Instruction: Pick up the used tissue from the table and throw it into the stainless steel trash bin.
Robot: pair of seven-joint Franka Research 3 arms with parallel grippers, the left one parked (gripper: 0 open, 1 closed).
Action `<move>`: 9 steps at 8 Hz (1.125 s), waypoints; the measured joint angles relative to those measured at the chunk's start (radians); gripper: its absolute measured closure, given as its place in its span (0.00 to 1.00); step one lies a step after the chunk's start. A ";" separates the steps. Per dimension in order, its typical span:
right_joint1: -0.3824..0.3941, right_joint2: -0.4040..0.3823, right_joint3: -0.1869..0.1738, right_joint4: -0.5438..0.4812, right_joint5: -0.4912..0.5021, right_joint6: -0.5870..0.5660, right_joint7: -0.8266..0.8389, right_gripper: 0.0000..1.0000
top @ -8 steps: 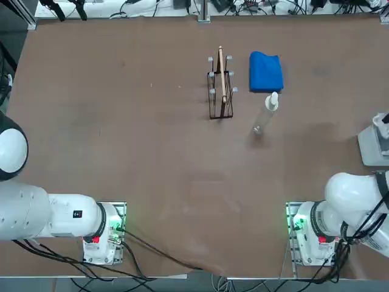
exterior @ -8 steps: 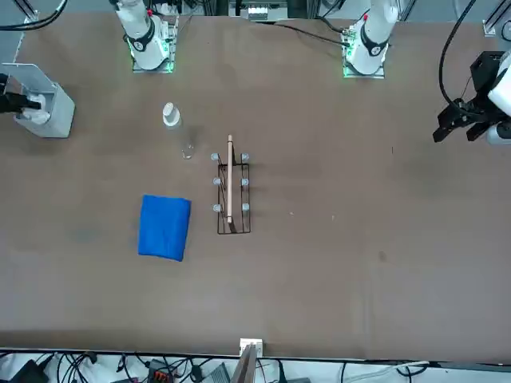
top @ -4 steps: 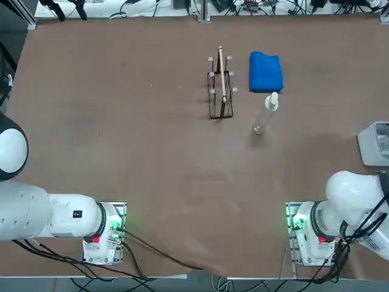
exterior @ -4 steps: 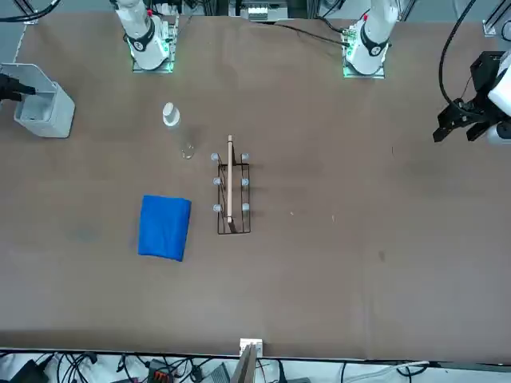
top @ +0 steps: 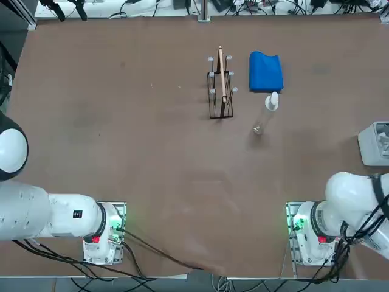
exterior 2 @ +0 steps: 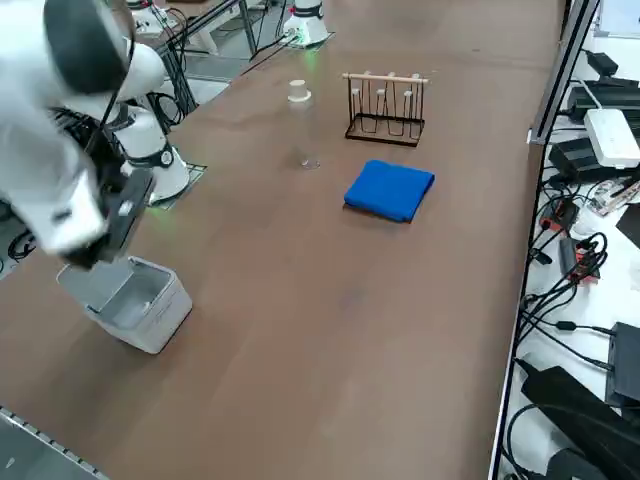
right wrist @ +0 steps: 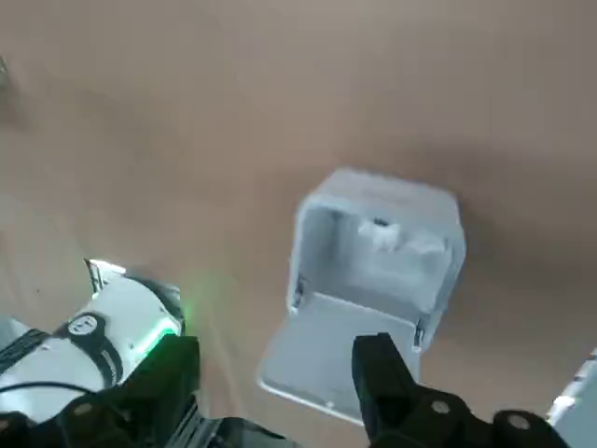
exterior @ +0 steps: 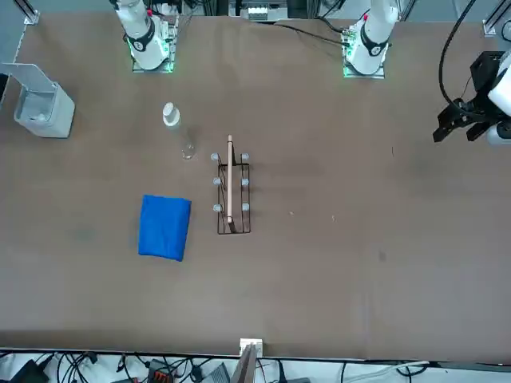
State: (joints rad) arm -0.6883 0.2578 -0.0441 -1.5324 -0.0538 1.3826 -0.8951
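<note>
Release step, judged complete: the used tissue [right wrist: 381,233] lies inside the trash bin [exterior 2: 160,322]. My right gripper [right wrist: 276,347], fingers wide and empty, hangs above the bin's open lid [right wrist: 317,355]. Next, I should retreat clear of the bin.

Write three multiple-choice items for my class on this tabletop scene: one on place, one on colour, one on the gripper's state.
1. Where is the used tissue?
A) on the blue cloth
B) inside the bin
C) under the rack

2. What colour is the folded cloth?
A) red
B) green
C) blue

3. How is the right gripper?
A) open
B) shut
C) gripping the bottle

1 B: white wads lie inside the bin.
2 C: the cloth looks plainly blue.
3 A: its fingers stand apart above the bin.
</note>
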 joint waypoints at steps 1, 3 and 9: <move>0.068 -0.021 0.005 0.049 0.005 -0.010 0.061 0.00; 0.218 -0.058 0.012 0.127 0.008 -0.015 0.189 0.00; 0.476 -0.096 0.014 0.223 0.164 0.055 0.620 0.00</move>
State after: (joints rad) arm -0.2121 0.1615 -0.0302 -1.3089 0.1106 1.4379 -0.2755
